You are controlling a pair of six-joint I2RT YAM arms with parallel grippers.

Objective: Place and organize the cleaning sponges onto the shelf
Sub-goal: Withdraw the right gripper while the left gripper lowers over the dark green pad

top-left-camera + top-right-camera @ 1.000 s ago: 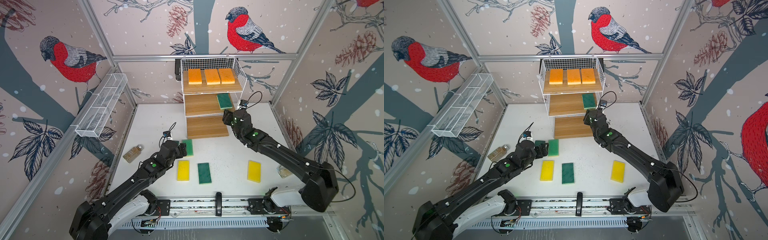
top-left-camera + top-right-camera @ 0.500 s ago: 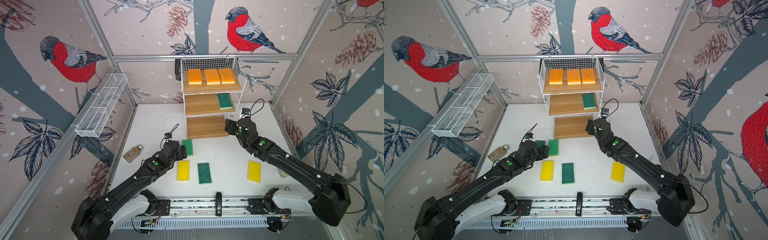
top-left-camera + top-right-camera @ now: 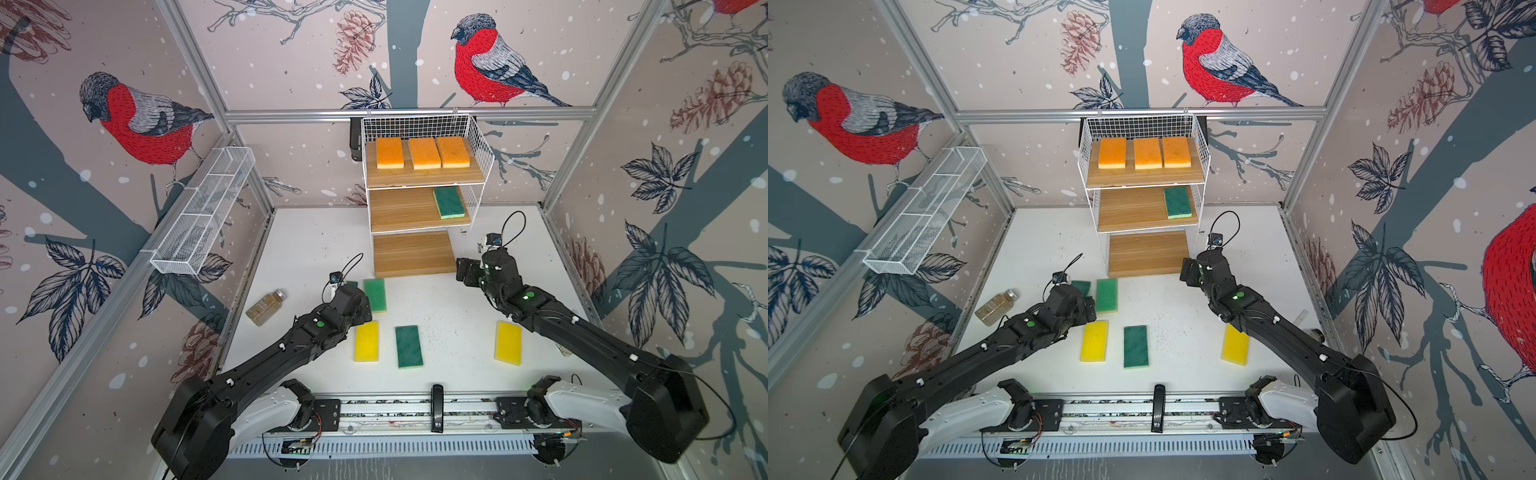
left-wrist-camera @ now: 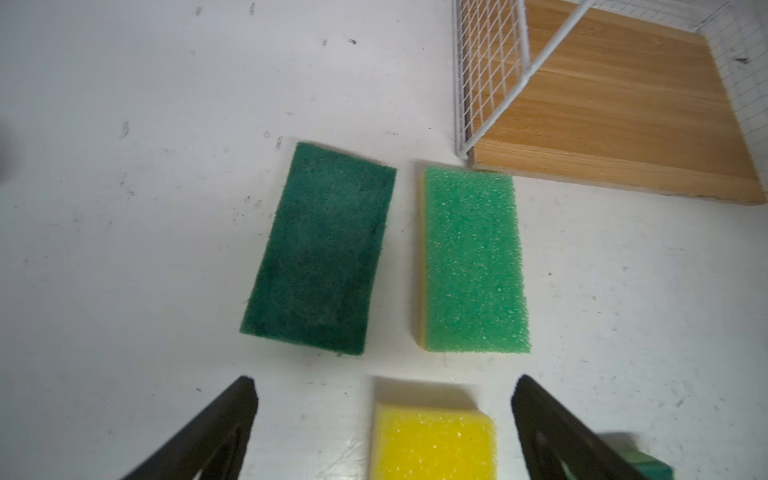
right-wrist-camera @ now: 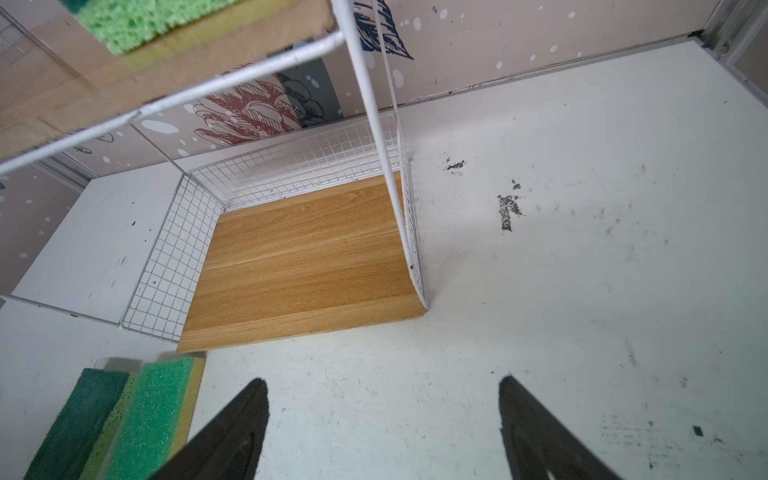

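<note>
Between the fingers of the right end effector there is nothing now: they have spread wide over bare table, and it has pulled back from the shelf, where a second ago it reached up to the middle board. Ahead of it and higher, the green sponge it let go lies flat at the right end of that board, alone. Three orange sponges fill the top board, and the bottom board is bare. So, as I read it, four of nine are shelved and two middle places wait. The left end effector hangs low, fingers wide and empty, having crept a little back. Just ahead of it a dark green sponge and a lighter green sponge lie side by side, not touching, and right under it is the end of a yellow sponge. Behind it to its right lies a loose green sponge; a second yellow sponge rests well behind the right end effector. My guess is a green one goes up next.
</note>
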